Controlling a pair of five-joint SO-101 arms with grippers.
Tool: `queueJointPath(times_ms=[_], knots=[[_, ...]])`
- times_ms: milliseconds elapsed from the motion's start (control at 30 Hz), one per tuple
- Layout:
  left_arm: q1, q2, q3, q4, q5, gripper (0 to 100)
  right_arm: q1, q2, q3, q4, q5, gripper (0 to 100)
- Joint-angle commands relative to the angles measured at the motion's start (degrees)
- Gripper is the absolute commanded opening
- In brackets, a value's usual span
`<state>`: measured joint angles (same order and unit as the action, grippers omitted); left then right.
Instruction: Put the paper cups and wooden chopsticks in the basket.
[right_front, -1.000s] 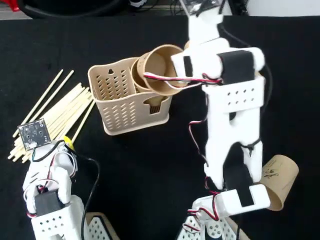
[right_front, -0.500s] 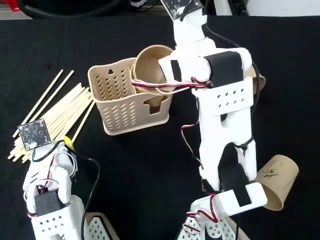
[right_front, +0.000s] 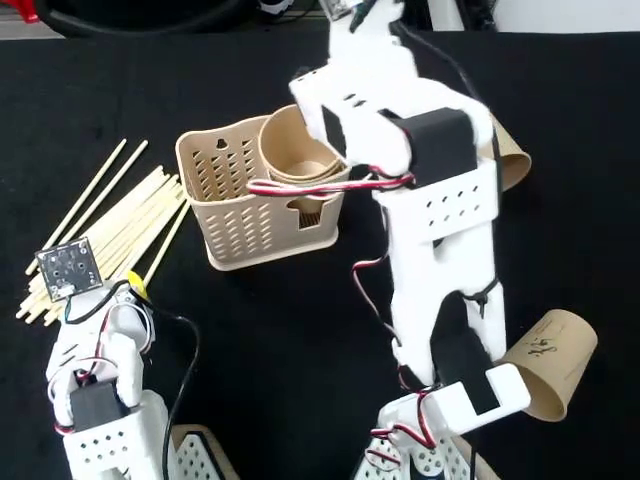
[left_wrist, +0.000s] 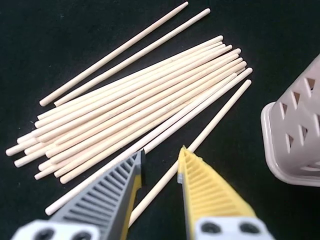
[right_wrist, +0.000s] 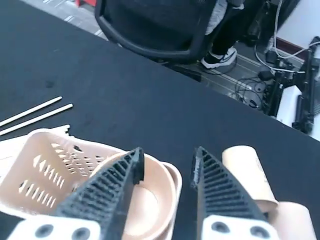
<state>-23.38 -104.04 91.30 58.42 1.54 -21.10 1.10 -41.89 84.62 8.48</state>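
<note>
A beige slotted basket (right_front: 240, 205) stands mid-table with nested paper cups (right_front: 297, 157) upright in its right end. My right gripper (right_wrist: 168, 155) hangs open just above those cups (right_wrist: 150, 197), holding nothing. One more paper cup (right_front: 552, 362) lies on its side near the right arm's base. Another cup (right_front: 512, 156) lies partly hidden behind that arm and appears in the right wrist view (right_wrist: 247, 170). Wooden chopsticks (right_front: 110, 225) lie in a loose pile on the left. My left gripper (left_wrist: 160, 156) is open low over the pile (left_wrist: 135, 105), with one chopstick (left_wrist: 200, 137) running between its fingers.
The basket's corner (left_wrist: 295, 135) stands just right of the chopstick pile. The right arm (right_front: 440, 230) spans the table's middle from the front edge to the basket. An office chair (right_wrist: 165, 25) and cables are beyond the far edge. Black cloth lies bare in front of the basket.
The right arm swung left with a tilted cup, set it upright into the cups in the basket and let go. The left arm stayed still.
</note>
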Motion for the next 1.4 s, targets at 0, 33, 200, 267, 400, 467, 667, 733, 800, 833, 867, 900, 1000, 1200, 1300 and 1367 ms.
queueJointPath(times_ms=[0,33,200,267,400,467,667,733,800,833,867,900,1000,1200,1300,1367], knots=[[0.57,-0.26,-0.04,-1.32,-0.35,13,0.44,-1.01,-3.38,1.76,0.62,17.1],[0.57,-0.26,-0.04,-1.32,-0.35,13,1.93,-1.36,-4.53,4.4,0.62,17.1],[0.57,-0.26,-0.04,-1.32,-0.35,13,9.67,-1.63,-5.58,16.09,10.81,17.3],[0.57,-0.26,-0.04,-1.32,-0.35,13,13.89,-2.15,-1.36,16.53,18.29,17.2],[0.57,-0.26,-0.04,-1.23,-0.35,13,23.38,-2.07,8.57,16.0,33.14,17.4],[0.57,-0.26,-0.04,-1.23,-0.35,13,27.78,-2.15,14.29,14.07,39.03,17.4],[0.57,-0.26,-0.04,-1.23,-0.35,13,41.85,-5.32,28.18,7.12,44.48,17.4],[0.57,-0.26,-0.04,-1.23,-0.35,13,45.45,-8.04,32.57,7.3,48.09,17.5],[0.57,-0.26,-0.04,-1.23,-0.35,13,48.88,-12.09,37.49,7.3,51.87,17.5],[0.57,-0.26,-0.04,-1.23,-0.35,13,50.46,-14.64,40.4,7.38,54.86,17.5],[0.57,-0.26,-0.04,-1.23,-0.35,13,51.78,-17.27,43.65,7.65,58.37,18.2],[0.57,-0.26,-0.04,-1.23,-0.35,13,53.1,-20.18,46.99,7.91,61.8,20.1],[0.57,-0.26,-0.04,-1.23,-0.35,13,57.76,-29.67,56.13,7.65,69.1,27.9],[0.57,-0.26,-0.04,-1.23,-0.35,13,65.85,-46.29,72.22,7.65,79.3,29.8],[0.57,-0.26,0.04,-1.23,-0.35,13,70.51,-51.21,78.99,5.27,84.48,30.0],[0.57,-0.26,0.04,-1.23,-0.35,13,74.29,-52.88,82.77,0.62,86.33,30.1]])
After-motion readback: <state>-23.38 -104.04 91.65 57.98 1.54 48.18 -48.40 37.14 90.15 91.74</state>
